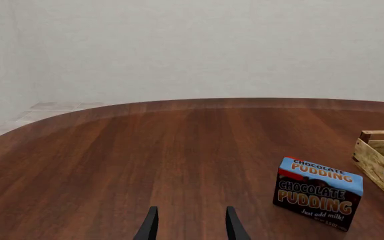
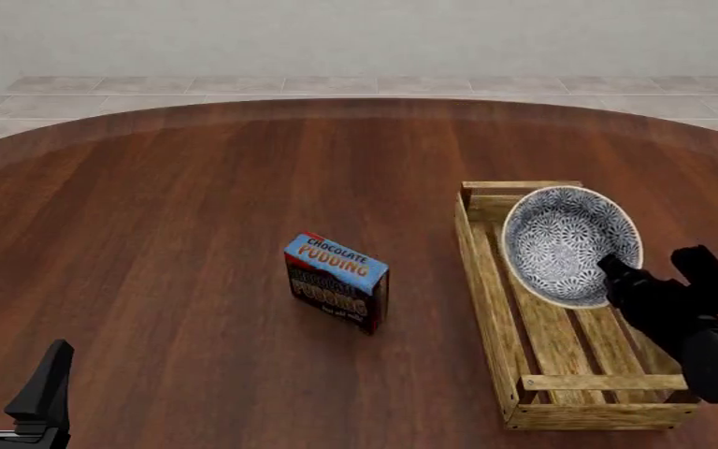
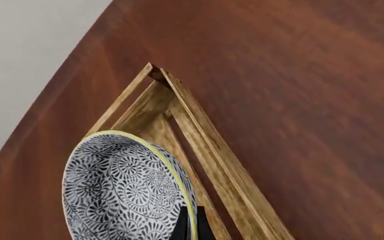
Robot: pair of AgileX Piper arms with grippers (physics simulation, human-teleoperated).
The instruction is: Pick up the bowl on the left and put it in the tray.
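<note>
The blue-and-white floral bowl (image 2: 565, 238) is tipped up on edge over the far half of the light-wood slatted tray (image 2: 484, 281), its inside facing the front view. My right gripper (image 2: 611, 267) is shut on its cream rim at the near right side. The right wrist view shows the bowl (image 3: 118, 195) pinched between the gripper (image 3: 190, 226) tips, with the tray (image 3: 205, 140) corner below. Whether the bowl touches the slats I cannot tell. My left gripper (image 2: 7, 374) stands open and holds nothing at the table's near left; in its own wrist view the left gripper (image 1: 192, 227) is over bare wood.
A blue chocolate pudding box (image 2: 337, 281) stands upright mid-table, left of the tray, and appears as the pudding box (image 1: 319, 200) in the left wrist view beside the tray's end (image 1: 382, 160). The round brown table (image 2: 184, 187) has its curved far edge toward a tiled floor.
</note>
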